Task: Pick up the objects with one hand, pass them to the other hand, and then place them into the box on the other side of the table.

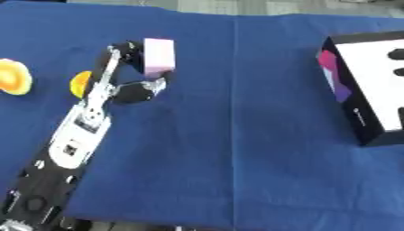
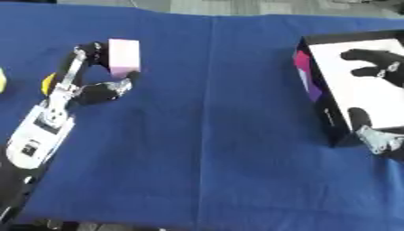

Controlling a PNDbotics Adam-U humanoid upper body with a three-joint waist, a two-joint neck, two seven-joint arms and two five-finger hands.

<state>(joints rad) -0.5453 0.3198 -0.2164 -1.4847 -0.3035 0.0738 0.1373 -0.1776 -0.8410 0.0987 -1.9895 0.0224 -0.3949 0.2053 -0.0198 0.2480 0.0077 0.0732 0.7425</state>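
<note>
Pink block [image 1: 159,57], one in number, is pinched in my left hand [image 1: 134,72]: my fingers curl over its far side and my thumb presses at its lower edge. It sits upright over the left half of the blue tablecloth [image 1: 236,158]. I can read no writing on it.

Box [image 1: 364,88]: one, at the right side of the table, black walls, white inside. Its left wall carries a pink and purple panel and a thin line of pale print that I cannot read. The right edge of the left eye view cuts the box off.

My right hand [image 2: 377,63] shows in both eye views, over the white inside of the box, fingers spread and relaxed, gripping nothing. Part of it runs out of the picture at the right edge. Lower down, a silver and black piece of that arm lies at the box's near corner.

Other items on the cloth: two. One yellow-orange round thing [image 1: 13,76] at the far left edge, partly cut off. One orange thing [image 1: 80,83] just beside my left arm and half hidden behind it; I cannot make out its shape. Both lie apart from the pink block.
</note>
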